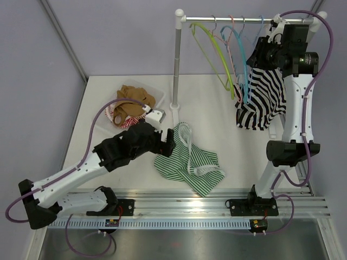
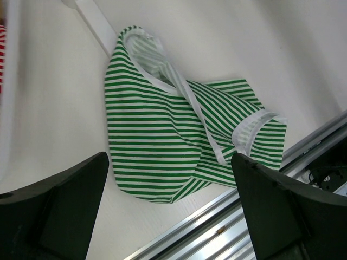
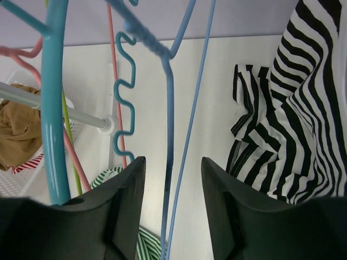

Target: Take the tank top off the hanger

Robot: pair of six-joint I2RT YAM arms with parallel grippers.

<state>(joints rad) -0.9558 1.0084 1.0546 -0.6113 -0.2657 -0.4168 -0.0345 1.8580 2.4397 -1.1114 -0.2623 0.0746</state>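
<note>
Main thing I can't make out: whether the black-and-white striped tank top (image 1: 261,100) is actually on a hanger. From the top camera it dangles below the right end of the rack rail (image 1: 233,19), but the right arm's wrist sits right over its upper edge. In the right wrist view the fabric runs off the top and right of the frame, so the straps are cut off there too.

The right gripper (image 3: 173,162) is up among the hangers with its fingers parted. The blue hanger (image 3: 168,108) runs down through the gap, and as far as I can see neither finger pinches it or the fabric. The striped top hangs just to the right of that gripper. The teal, pink and lime hangers crowd in on its left, so it's tight up there.

The left gripper (image 1: 168,143) is well above the table (image 1: 206,97), spread wide and holding nothing. A green striped top (image 2: 157,141) lies crumpled just past its fingertips. That top's lower edge lies close to the metal rail at the table's near edge (image 1: 217,197).

Bare tabletop shows between the rack pole (image 1: 177,65) and the hanging top. The brown garment (image 1: 135,97) sits in a bin at back left, and the bin's edges are hard to read.
</note>
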